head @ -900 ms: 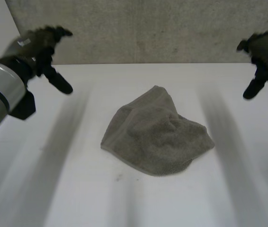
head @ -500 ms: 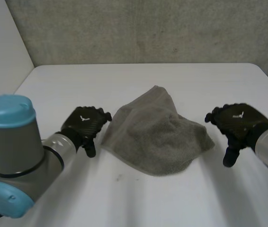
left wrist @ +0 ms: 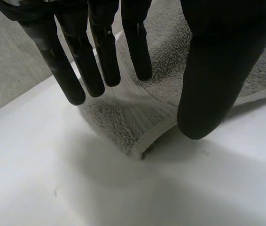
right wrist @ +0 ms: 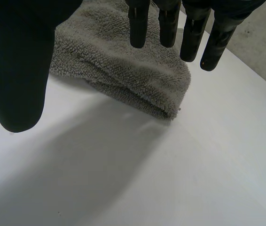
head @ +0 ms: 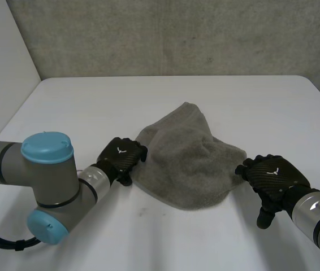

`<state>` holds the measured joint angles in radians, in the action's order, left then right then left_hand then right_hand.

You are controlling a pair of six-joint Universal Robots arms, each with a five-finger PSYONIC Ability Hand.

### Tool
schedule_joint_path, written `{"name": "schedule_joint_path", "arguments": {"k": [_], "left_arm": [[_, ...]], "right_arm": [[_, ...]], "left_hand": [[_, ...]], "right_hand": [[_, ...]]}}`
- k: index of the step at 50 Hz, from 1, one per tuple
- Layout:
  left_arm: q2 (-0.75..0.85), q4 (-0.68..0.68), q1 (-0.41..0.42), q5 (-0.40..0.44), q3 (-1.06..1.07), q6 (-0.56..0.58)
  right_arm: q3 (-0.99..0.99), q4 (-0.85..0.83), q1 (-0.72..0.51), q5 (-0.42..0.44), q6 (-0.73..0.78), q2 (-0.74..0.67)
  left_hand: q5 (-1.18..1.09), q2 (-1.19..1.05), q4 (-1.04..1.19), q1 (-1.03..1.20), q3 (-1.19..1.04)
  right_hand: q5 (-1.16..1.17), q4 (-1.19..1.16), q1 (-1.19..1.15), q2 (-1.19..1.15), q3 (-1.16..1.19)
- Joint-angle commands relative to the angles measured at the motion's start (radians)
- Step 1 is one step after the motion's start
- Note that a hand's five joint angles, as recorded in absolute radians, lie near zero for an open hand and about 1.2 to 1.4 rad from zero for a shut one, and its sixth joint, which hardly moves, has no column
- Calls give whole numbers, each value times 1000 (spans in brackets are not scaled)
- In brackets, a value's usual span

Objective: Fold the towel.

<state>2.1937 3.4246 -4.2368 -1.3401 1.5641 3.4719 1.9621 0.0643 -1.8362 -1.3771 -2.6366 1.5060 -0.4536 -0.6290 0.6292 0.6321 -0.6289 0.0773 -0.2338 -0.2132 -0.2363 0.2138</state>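
**A:** Where did the towel (head: 185, 161) lie?

**B:** Crumpled in the middle of the table (head: 92, 101), between both hands. The left hand (head: 120, 158) sat at its 9 o'clock, with straight fingers spread over that corner and the thumb clear.

**A:** And the other?

**B:** The right hand (head: 270, 178) was at 4 o'clock, also unclenched and holding nothing (just short of the hem, I judged). The left was nearer.

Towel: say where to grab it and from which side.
Pinch the towel at its two outer corners. The left hand should take the hemmed corner from the left, and the right hand the rounded corner from the right. Both corners jut out of the crumpled heap.
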Motion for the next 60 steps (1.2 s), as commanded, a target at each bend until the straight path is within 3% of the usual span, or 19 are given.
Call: {"name": "schedule_joint_path", "arguments": {"k": [1,16,21,23,33,40,44,48,52,54,57,59,60], "left_arm": [[44,-2,0,-1,-47,-1],[121,-8,2,-2,-144,1],[121,-8,2,-11,-165,1],[107,-7,2,-14,-177,0],[31,-14,2,-34,-187,-8],[-69,-44,0,-83,-135,-17],[-173,-65,-2,-88,-70,-19],[-235,-76,0,-90,-23,-20],[-301,-88,11,-90,34,-33],[-313,-91,12,-90,48,-46],[-345,-99,15,-91,65,-77],[-368,-105,17,-91,70,-97],[-388,-116,17,-91,73,-117]], "right_arm": [[4,-8,0,0,1,-1],[6,-15,2,-2,0,-1],[6,-18,0,-2,0,-1],[6,-20,0,-2,0,-3],[6,-4,0,-7,-10,-15],[-18,84,-5,12,-213,-13],[-31,81,-6,30,-243,-23],[-66,-35,-15,108,-269,-148],[-109,-136,-28,90,-309,-251],[-170,-219,-81,34,-327,-358],[-206,-247,-103,-4,-329,-403],[-261,-274,-124,-77,-315,-454],[-261,-274,-124,-77,-315,-454]], "left_hand": [[-131,-131,130,128,-131],[-290,-289,289,286,-289],[-537,-536,536,533,-536],[-767,-766,766,763,-766],[-768,-767,767,764,-767],[-768,-767,767,764,-767],[-768,-767,767,764,-767],[-768,-767,767,764,-767],[-768,-767,767,764,-767],[-768,-767,767,764,-767],[-768,-767,767,764,-767],[-768,-767,767,764,-767],[-768,-767,767,764,-767]], "right_hand": [[-77,59,39,62,-39],[-77,59,39,62,-39],[-77,59,39,62,-39],[-77,59,39,62,-39],[-77,59,39,62,-39],[12,-30,-51,-28,50],[-2,-16,-36,-13,36],[9,-27,-48,-25,47],[50,-68,-89,-66,88],[246,-264,-284,-261,284],[441,-459,-480,-456,479],[853,-871,-891,-868,891],[855,-873,-893,-870,893]]}}
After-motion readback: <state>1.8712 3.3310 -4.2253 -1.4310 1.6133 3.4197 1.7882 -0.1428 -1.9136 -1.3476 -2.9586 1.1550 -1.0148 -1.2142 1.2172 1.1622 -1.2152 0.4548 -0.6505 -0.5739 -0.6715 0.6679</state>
